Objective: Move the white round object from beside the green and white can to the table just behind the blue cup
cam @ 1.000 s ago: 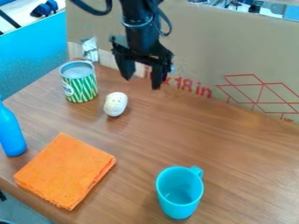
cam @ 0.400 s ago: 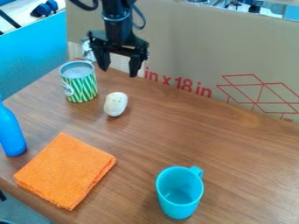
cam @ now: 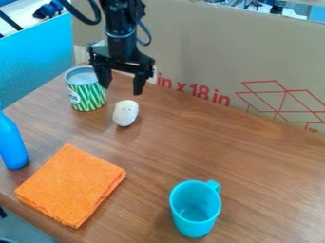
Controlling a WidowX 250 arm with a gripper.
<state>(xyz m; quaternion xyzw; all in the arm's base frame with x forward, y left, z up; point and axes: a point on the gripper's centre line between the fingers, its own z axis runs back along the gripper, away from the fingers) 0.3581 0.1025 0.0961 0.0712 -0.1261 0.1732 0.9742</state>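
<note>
The tool (cam: 121,89), its two fingers spread wide with nothing between them, hangs just above the white speckled egg-shaped object (cam: 126,113), which lies on the desk (cam: 209,137) (near the green-striped can (cam: 86,89), a little apart from it).

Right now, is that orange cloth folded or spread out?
Folded. The orange cloth lies in a thick, compact block, with layers showing along its edge.

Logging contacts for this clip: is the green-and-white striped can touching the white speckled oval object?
Apart. The camera view shows a strip of the brown wooden table between the striped can and the oval object.
</note>
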